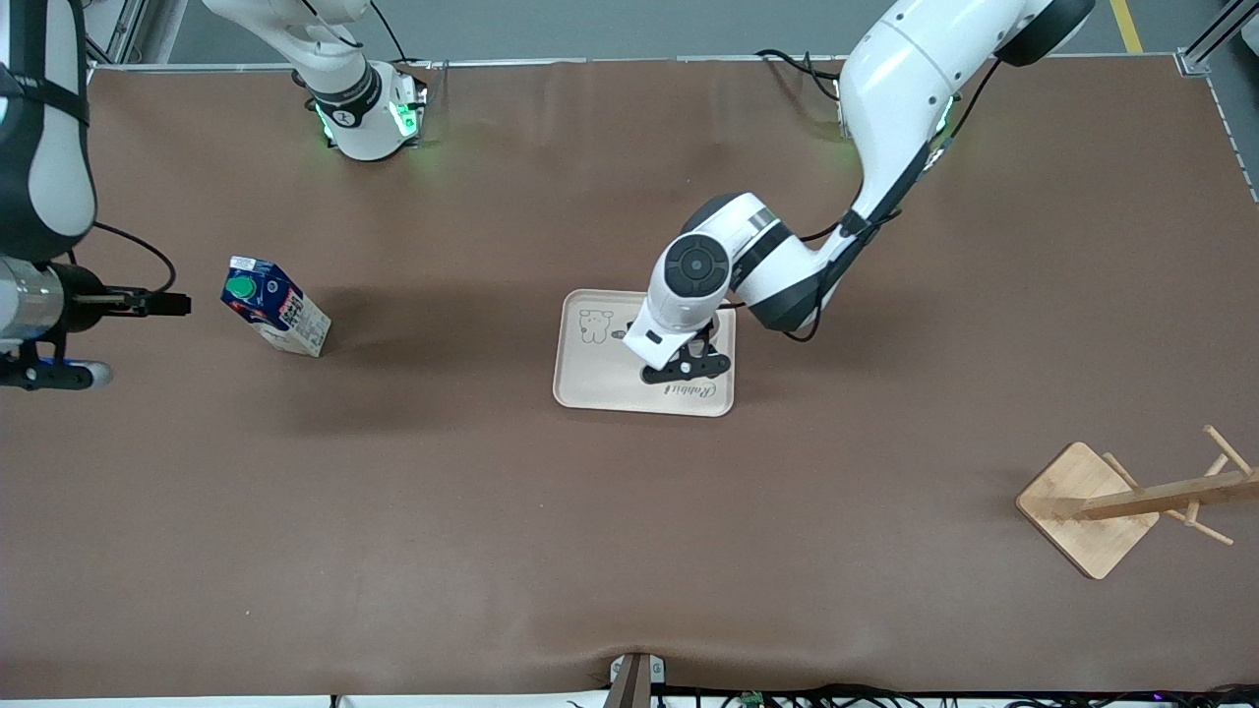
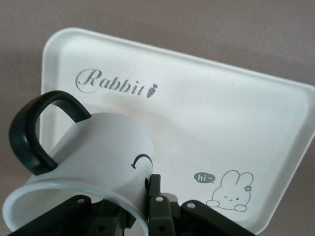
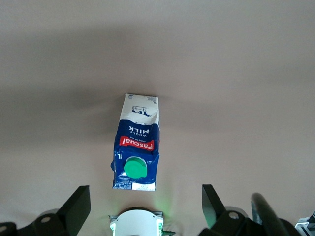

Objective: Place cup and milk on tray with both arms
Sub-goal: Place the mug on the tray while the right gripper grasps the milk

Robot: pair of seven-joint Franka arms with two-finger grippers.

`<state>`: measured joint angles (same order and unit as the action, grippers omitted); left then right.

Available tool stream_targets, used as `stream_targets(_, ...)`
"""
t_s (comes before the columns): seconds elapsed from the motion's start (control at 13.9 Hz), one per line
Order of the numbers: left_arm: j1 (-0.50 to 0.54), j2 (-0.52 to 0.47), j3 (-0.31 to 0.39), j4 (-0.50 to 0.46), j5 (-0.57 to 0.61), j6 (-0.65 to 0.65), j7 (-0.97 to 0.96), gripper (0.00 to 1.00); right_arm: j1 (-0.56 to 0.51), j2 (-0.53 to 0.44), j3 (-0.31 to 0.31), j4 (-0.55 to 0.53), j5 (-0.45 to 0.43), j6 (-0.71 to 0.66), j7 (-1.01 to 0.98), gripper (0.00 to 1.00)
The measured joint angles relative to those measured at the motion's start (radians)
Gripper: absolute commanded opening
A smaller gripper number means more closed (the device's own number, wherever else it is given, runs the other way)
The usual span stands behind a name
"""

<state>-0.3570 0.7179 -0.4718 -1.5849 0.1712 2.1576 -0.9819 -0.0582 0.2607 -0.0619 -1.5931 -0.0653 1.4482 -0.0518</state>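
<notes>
Left gripper (image 1: 700,362): it is hanging low over the tray (image 1: 590,379), at the part of the tray nearest the left arm's end of the table. Its fingers are squeezing shut on the rim of the cup (image 2: 98,157).
Cup: it is sitting tipped in the left gripper, just above the tray. Its black handle (image 2: 34,130) is sticking out to one side. Whether it is touching the tray, I cannot tell.
Tray: it is lying flat in the middle of the table (image 1: 492,531). It is showing a little bunny drawing and the word "Rabbit".
Right gripper (image 3: 142,211): it is moving up in the air at the right arm's end of the table. Its fingers (image 3: 74,209) are standing wide apart and holding nothing.
Milk (image 1: 275,307): it is standing on the table near the right gripper, well apart from the tray.
Wooden rack (image 1: 1131,501): it is sitting at the left arm's end of the table, nearer to the front camera than the tray.
</notes>
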Motion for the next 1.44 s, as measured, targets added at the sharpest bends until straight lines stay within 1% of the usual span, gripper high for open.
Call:
stream_targets(0.22, -0.010, 0.013, 0.001, 0.005, 0.000, -0.036, 0.000, 0.00, 0.001, -0.013, 0.002, -0.131, 0.009, 0.117, 0.000, 1.00)
stream_targets(0.43, -0.011, 0.013, 0.002, 0.008, 0.001, -0.083, 0.000, 0.00, -0.002, -0.056, 0.001, -0.269, 0.010, 0.230, 0.000, 1.00)
stream_targets(0.5, -0.011, 0.015, 0.003, 0.008, 0.001, -0.090, 0.000, 0.02, -0.003, -0.075, 0.001, -0.311, 0.011, 0.262, 0.000, 1.00)
stream_targets(0.57, -0.011, 0.018, 0.004, 0.008, 0.001, -0.094, 0.000, 0.16, -0.003, -0.094, 0.000, -0.357, 0.012, 0.300, 0.000, 1.00)
stream_targets(0.65, -0.012, 0.022, 0.006, 0.008, 0.002, -0.094, 0.000, 0.40, -0.004, -0.112, 0.000, -0.405, 0.015, 0.343, 0.000, 1.00)
stream_targets(0.72, -0.012, 0.025, 0.014, 0.008, 0.006, -0.097, 0.000, 0.74, -0.004, -0.129, 0.000, -0.453, 0.023, 0.381, 0.001, 1.00)
stream_targets(0.79, -0.013, 0.026, 0.025, 0.008, 0.018, -0.103, 0.000, 1.00, -0.004, -0.142, 0.000, -0.496, 0.040, 0.407, 0.001, 1.00)
stream_targets(0.86, -0.012, 0.027, 0.034, 0.008, 0.037, -0.110, 0.000, 1.00, -0.004, -0.150, 0.000, -0.529, 0.066, 0.422, 0.001, 0.82)
stream_targets(0.93, -0.011, 0.027, 0.037, 0.011, 0.055, -0.114, 0.000, 1.00, -0.004, -0.155, 0.000, -0.549, 0.083, 0.428, 0.001, 0.59)
stream_targets(1.08, -0.010, 0.023, 0.038, 0.035, 0.071, -0.126, 0.000, 1.00, -0.004, -0.156, -0.002, -0.560, 0.092, 0.426, 0.001, 0.03)
stream_targets(1.15, -0.010, 0.018, 0.038, 0.064, 0.073, -0.165, 0.000, 1.00, -0.005, -0.159, -0.002, -0.558, 0.094, 0.416, 0.001, 0.00)
stream_targets(1.29, -0.003, 0.003, 0.040, 0.154, 0.073, -0.301, 0.003, 1.00, -0.005, -0.166, -0.003, -0.553, 0.095, 0.386, 0.001, 0.00)
stream_targets(1.44, 0.028, -0.028, 0.042, 0.235, 0.074, -0.401, 0.035, 1.00, -0.004, -0.168, -0.002, -0.504, 0.095, 0.321, 0.001, 0.00)
